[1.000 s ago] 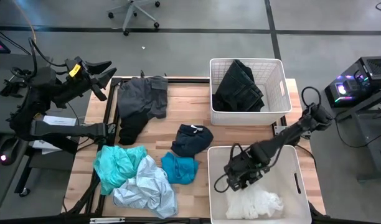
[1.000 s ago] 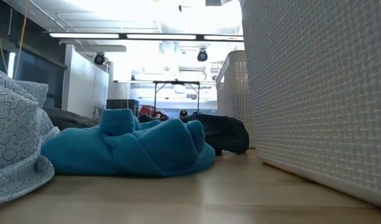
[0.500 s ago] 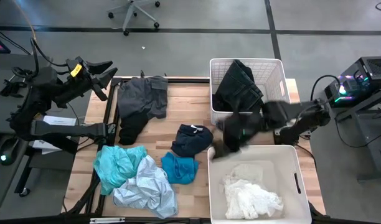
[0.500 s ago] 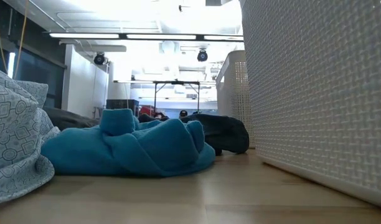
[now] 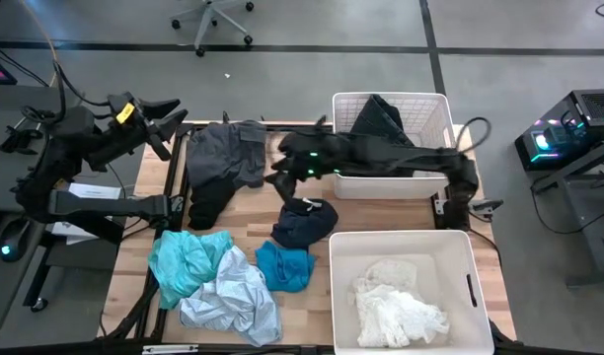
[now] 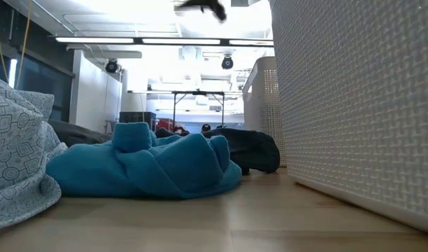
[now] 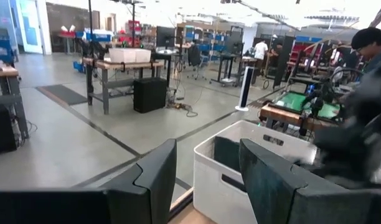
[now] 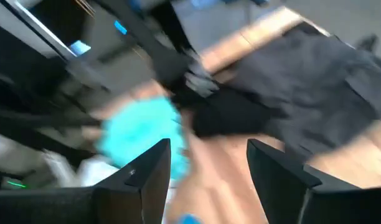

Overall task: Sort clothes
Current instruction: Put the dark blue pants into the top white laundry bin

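Note:
Loose clothes lie on the wooden table: a charcoal grey garment [image 5: 223, 153] at the far left, a navy one [image 5: 304, 222] in the middle, a small teal one [image 5: 282, 266], an aqua one [image 5: 184, 261] and a pale blue one [image 5: 233, 301] at the near left. A white garment [image 5: 401, 311] lies in the near bin [image 5: 470, 247]. A dark garment [image 5: 379, 138] lies in the far bin [image 5: 440, 108]. My right gripper [image 5: 282, 168] is open and empty, in the air between the charcoal and navy garments. My left gripper [image 5: 169, 118] is open and empty beyond the table's far left corner.
The two white slatted bins fill the table's right side, and the near one's wall [image 6: 354, 105] fills the right of the low view. My right arm [image 5: 401, 153] stretches across the far bin's near rim. Bare wood [image 5: 302, 182] shows between the charcoal and navy garments.
My right gripper has risen out of the near bin and swung quickly toward the table's left and far edge, ending over the gap between the charcoal and navy garments. The white garment stays in the near bin.

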Robot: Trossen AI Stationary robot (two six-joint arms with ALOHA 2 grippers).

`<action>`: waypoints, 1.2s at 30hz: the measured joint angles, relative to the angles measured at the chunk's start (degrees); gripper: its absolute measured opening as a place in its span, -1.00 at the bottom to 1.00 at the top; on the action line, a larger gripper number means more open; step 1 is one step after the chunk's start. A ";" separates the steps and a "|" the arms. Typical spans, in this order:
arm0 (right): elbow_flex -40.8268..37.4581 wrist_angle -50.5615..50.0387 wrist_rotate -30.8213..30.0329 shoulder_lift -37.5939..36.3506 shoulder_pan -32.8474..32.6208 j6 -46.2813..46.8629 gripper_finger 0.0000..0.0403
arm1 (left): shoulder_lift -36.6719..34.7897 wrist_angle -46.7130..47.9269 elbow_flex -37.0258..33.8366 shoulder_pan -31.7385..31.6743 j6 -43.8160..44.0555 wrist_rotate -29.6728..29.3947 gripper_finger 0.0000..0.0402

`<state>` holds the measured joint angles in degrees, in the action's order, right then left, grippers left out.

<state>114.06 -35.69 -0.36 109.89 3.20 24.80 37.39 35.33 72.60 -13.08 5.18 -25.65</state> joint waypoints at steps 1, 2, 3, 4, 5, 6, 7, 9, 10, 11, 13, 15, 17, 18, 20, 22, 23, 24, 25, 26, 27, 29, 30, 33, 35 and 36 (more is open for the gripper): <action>0.00 -0.82 1.06 1.67 0.68 -1.64 -0.02 | 0.00 0.61 0.00 0.00 0.37 0.00 -0.20; 0.00 -1.27 2.41 3.40 1.24 -3.21 -0.02 | 0.00 1.14 0.00 0.00 0.66 -0.02 -0.20; 0.00 -1.55 3.85 5.22 1.65 -4.37 -0.02 | 0.00 1.53 0.00 0.00 0.68 -0.02 -0.20; 0.00 -1.93 5.31 7.07 1.90 -5.13 -0.02 | 0.00 1.95 0.00 0.00 0.69 -0.02 -0.20; -0.02 -2.40 6.73 8.87 2.04 -5.53 -0.02 | 0.00 2.11 0.00 0.00 0.71 -0.02 -0.20; -0.02 -2.95 8.07 10.57 2.06 -5.80 -0.02 | 0.02 2.25 0.00 0.00 0.75 -0.02 -0.20; -0.04 -3.76 8.78 12.10 2.06 -5.88 -0.02 | 0.10 2.52 0.00 0.00 0.76 -0.04 -0.20; -0.04 -6.02 9.93 14.91 2.04 -6.81 -0.02 | 0.20 2.61 0.00 0.00 0.71 -0.04 -0.20; -0.03 -7.42 10.14 16.13 1.82 -7.37 -0.02 | 0.22 2.61 0.00 0.00 0.73 -0.03 -0.20; -0.03 -9.08 10.10 17.29 1.53 -8.09 -0.02 | 0.22 2.61 0.00 0.00 0.71 -0.04 -0.20; -0.04 -11.90 9.91 19.48 0.78 -8.79 -0.02 | 0.26 2.61 0.00 -0.01 0.71 -0.04 -0.20; -0.02 -14.65 9.54 21.57 0.00 -8.79 -0.02 | 0.32 2.61 0.00 0.00 0.69 -0.07 -0.20; -0.04 -17.31 7.49 23.52 -0.77 -8.27 -0.02 | 0.37 2.61 0.00 -0.02 0.69 -0.06 -0.20; -0.04 -18.53 5.86 24.46 -1.13 -7.75 -0.02 | 0.37 2.61 0.00 -0.02 0.69 -0.04 -0.20; -0.02 -20.51 2.89 26.17 -1.67 -6.46 -0.03 | 0.37 2.61 0.00 0.00 0.67 -0.07 -0.20; 0.16 -21.58 1.76 27.46 -2.13 -5.16 -0.08 | 0.35 2.61 0.00 -0.01 0.67 -0.07 -0.20; 0.26 -21.88 1.44 27.97 -2.31 -4.48 -0.13 | 0.37 2.61 0.00 -0.02 0.65 -0.07 -0.20; 0.37 -21.89 1.61 28.45 -2.46 -4.07 -0.21 | 0.37 2.61 0.00 -0.02 0.65 -0.07 -0.20; 0.35 -21.72 2.01 29.02 -2.51 -3.76 -0.30 | 0.37 2.61 0.00 -0.02 0.65 -0.07 -0.20; 0.35 -21.38 2.78 29.25 -2.55 -3.46 -0.41 | 0.37 2.61 0.00 -0.02 0.65 -0.07 -0.20; 0.32 -21.04 3.56 29.32 -2.52 -2.78 -0.54 | 0.35 2.60 0.00 -0.02 0.65 -0.07 -0.20; 0.24 -19.57 4.62 29.06 -2.49 -2.31 -0.83 | 0.35 2.61 0.00 -0.02 0.65 -0.07 -0.20; 0.14 -18.72 4.94 28.50 -2.38 -2.24 -0.91 | 0.35 2.61 0.00 -0.02 0.65 -0.07 -0.20; -0.22 -14.57 5.35 26.77 -1.54 -0.23 -0.90 | 0.35 2.58 0.00 -0.02 0.65 -0.07 -0.20; -0.42 -12.97 5.25 24.88 -0.80 1.29 -0.90 | 0.35 2.58 0.00 -0.02 0.65 -0.07 -0.20; -0.42 -11.48 4.83 23.14 -0.38 2.01 -0.92 | 0.35 2.58 0.00 -0.02 0.65 -0.07 -0.20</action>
<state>113.65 -47.17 4.47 133.03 2.81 26.81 37.74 37.91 72.60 -13.10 5.82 -25.71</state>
